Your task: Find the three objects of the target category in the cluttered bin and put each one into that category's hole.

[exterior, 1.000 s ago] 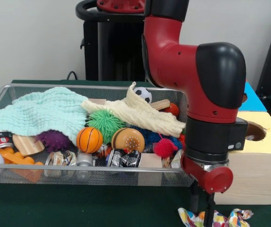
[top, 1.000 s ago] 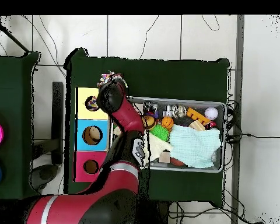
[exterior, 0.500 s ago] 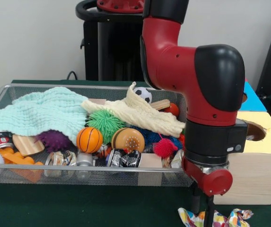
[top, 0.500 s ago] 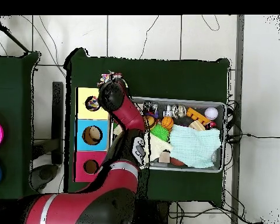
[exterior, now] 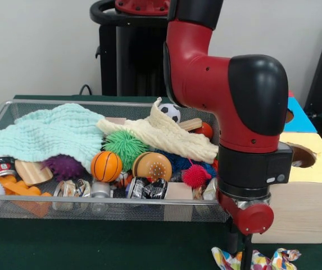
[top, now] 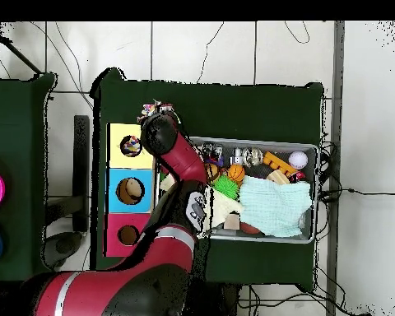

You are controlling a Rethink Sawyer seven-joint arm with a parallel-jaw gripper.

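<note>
Your tool (exterior: pixel 238 247) stands on the dotted cloth (exterior: pixel 262 260) at the table's edge; grip unclear, so confirm before lifting.

red and black arm (exterior: pixel 228 95) reaching down from above, elbow bending forward, wrist pointing straight down, gripper (exterior: pixel 238 247) hanging low beneath it, fingers running off the lower edge, their spacing unclear
</note>
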